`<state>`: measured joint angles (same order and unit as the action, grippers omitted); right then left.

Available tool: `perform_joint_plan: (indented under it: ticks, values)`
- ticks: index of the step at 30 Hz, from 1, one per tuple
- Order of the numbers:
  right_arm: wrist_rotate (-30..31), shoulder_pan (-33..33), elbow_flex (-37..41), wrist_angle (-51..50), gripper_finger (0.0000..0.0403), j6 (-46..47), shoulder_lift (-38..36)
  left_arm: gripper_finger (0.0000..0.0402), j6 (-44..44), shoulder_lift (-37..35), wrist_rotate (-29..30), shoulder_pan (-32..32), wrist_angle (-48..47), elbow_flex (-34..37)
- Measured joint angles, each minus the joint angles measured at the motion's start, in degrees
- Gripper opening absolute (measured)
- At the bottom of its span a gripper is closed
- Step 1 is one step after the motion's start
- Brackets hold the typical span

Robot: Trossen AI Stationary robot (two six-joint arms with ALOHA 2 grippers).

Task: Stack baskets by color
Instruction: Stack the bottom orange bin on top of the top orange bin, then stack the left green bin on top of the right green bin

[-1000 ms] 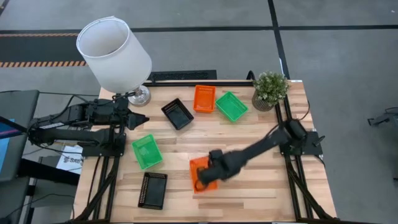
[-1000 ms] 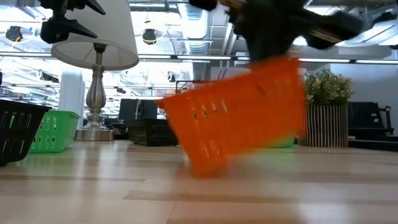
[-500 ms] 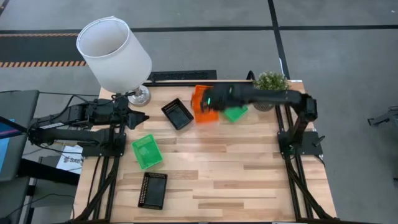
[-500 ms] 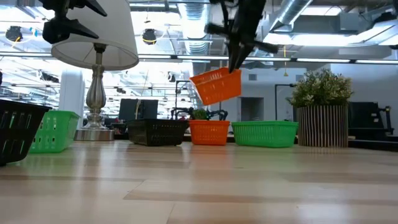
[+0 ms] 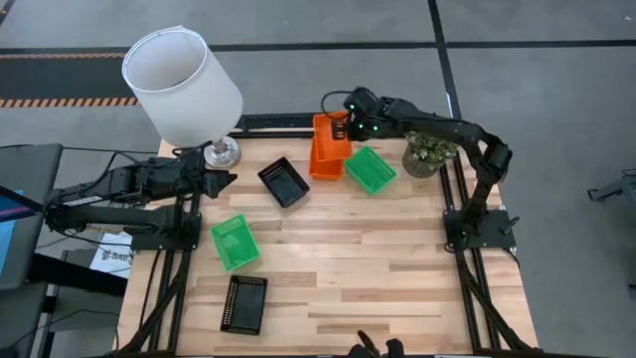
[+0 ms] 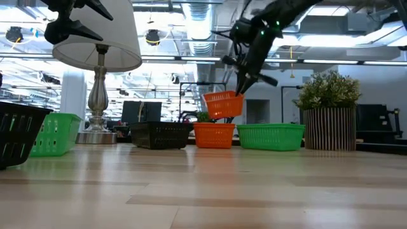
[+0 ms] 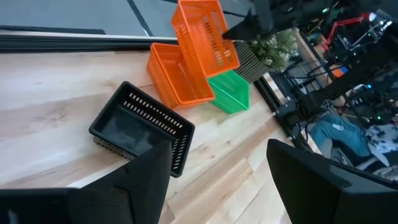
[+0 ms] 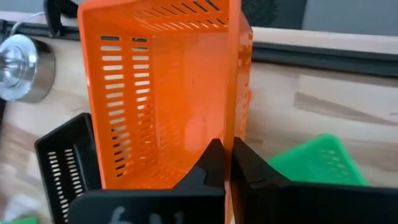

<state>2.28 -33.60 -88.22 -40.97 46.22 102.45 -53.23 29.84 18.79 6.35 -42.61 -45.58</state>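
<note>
From above, nothing is stacked yet: the right gripper [image 5: 343, 127], clamped on the rim of an orange basket [image 5: 328, 134], hangs over the orange basket on the table [image 5: 325, 164]; 2 green and 2 black baskets lie scattered on the wooden table [image 5: 397, 259]. At table height, the held basket floats just above its twin, lamp [image 6: 95, 44] and ceiling ducts behind. The left gripper [image 7: 217, 180] waits spread open, empty.

- The right tool [image 5: 345, 127] holds one orange plastic mesh basket [image 6: 224, 104] above another orange mesh basket [image 6: 213, 135].
- A green mesh basket [image 5: 370, 169] lies just right of it, a black mesh basket [image 5: 284, 182] left.
</note>
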Motion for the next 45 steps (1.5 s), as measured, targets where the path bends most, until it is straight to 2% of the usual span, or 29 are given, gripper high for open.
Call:
perform_joint_plan:
  ticks: [6, 13, 19, 40, 45]
  values:
    - [-2.4, 0.0, 7.1, 10.6, 0.0010, 2.6, 0.1, 0.0251, -1.4, 0.0, 0.0, 0.0, 0.0, 0.0]
    - [-2.3, 2.1, 10.8, 13.8, 0.0017, 5.0, 0.1, 0.0251, -2.5, 0.0, 0.0, 0.0, 0.0, 0.0]
    - [1.3, 3.6, 11.1, 14.3, 0.0023, 5.0, 0.0, 0.0251, -3.1, 0.0, -0.1, 0.0, 0.0, 0.0]
    - [-1.1, 4.6, 11.1, 13.6, 0.0114, 7.0, 0.0, 0.0251, -3.1, 0.0, -0.5, 0.0, -0.1, 0.0]
    - [-2.3, 3.7, 11.1, 13.3, 0.0148, 3.5, -1.0, 0.0251, -2.5, 0.0, -6.3, 0.0, -2.5, 0.0]
